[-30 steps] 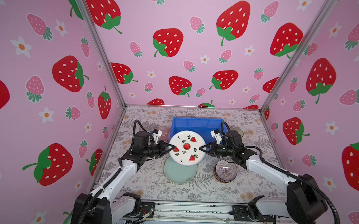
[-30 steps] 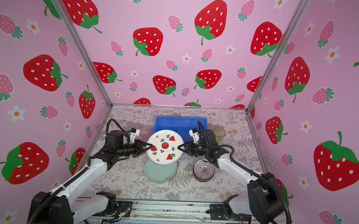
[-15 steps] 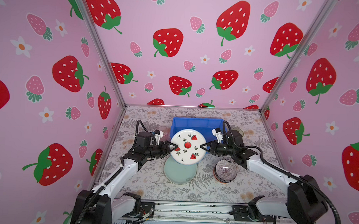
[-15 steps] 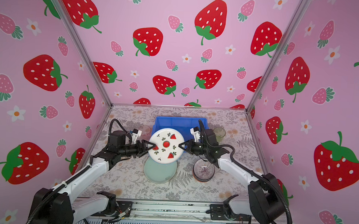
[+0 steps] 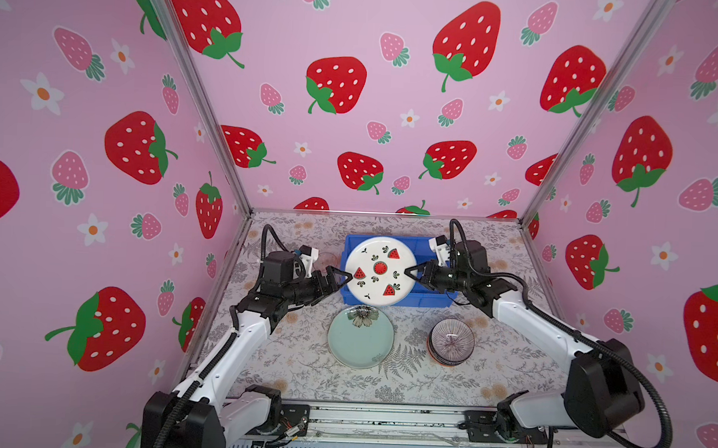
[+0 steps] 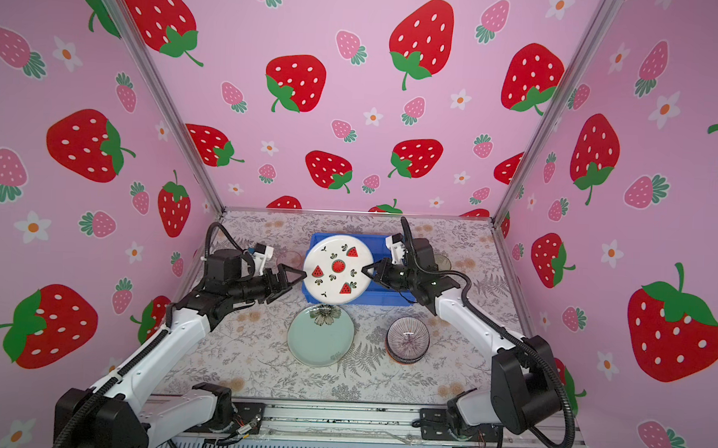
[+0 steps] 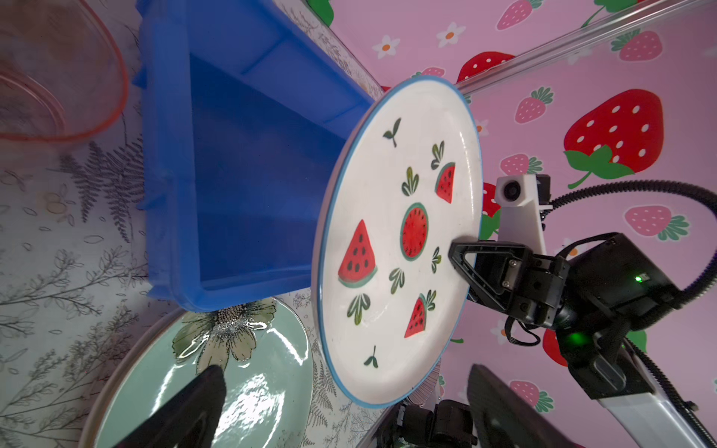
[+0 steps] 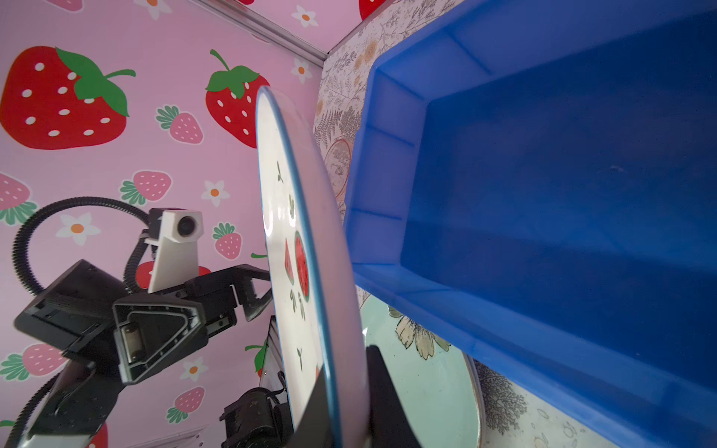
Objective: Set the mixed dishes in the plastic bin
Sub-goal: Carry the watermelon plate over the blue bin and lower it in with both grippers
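The watermelon-print plate [image 5: 380, 271] [image 6: 338, 270] hangs tilted over the left part of the blue plastic bin [image 5: 433, 300] [image 6: 381, 299]. My right gripper [image 5: 409, 273] [image 8: 349, 411] is shut on the plate's right rim. The left gripper [image 5: 341, 276] [image 7: 345, 407] stands open with the plate's left rim between its fingers. In the left wrist view the plate [image 7: 399, 240] is clear of both fingers, and the bin [image 7: 240, 155] looks empty. On the table in front of the bin lie a pale green flowered plate [image 5: 360, 337] and a stack of bowls topped by a purple-striped one [image 5: 451, 341].
A pink translucent tumbler [image 7: 58, 77] [image 6: 289, 257] stands left of the bin, behind the left wrist. A greenish tumbler [image 6: 443, 262] stands right of the bin, behind the right arm. Pink strawberry walls close in the left, right and back sides.
The left gripper has opened and let go of the plate's left rim. The plate, still in the right gripper, has moved back and now hangs over the bin.
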Action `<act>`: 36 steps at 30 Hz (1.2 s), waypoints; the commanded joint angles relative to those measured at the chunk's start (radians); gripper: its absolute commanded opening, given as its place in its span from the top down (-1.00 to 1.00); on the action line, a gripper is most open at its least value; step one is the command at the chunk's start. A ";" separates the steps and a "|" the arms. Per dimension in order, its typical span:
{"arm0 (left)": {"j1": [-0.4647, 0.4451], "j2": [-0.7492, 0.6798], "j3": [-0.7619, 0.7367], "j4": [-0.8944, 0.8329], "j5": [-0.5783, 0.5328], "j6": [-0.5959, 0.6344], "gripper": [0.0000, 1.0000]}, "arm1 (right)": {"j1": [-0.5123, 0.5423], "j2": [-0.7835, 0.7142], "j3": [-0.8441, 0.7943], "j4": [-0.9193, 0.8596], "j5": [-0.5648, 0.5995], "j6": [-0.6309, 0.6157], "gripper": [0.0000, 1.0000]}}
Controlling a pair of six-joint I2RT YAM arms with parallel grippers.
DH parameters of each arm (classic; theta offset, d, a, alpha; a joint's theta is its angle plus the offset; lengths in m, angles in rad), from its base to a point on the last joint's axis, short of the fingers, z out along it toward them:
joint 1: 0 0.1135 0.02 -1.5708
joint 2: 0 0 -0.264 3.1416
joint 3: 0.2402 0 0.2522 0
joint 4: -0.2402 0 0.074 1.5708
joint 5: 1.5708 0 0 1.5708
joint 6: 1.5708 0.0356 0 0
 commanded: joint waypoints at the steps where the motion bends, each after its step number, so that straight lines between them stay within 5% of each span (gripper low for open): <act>1: 0.036 -0.006 0.089 -0.070 -0.015 0.078 -0.98 | -0.012 0.028 0.090 0.023 0.018 -0.029 1.00; 13: 0.086 0.116 0.344 -0.242 -0.081 0.317 -0.98 | -0.038 0.166 0.178 0.069 0.106 0.027 1.00; 36: 0.094 0.176 0.283 -0.174 -0.061 0.308 -0.98 | -0.037 0.356 0.210 0.189 0.114 0.114 1.00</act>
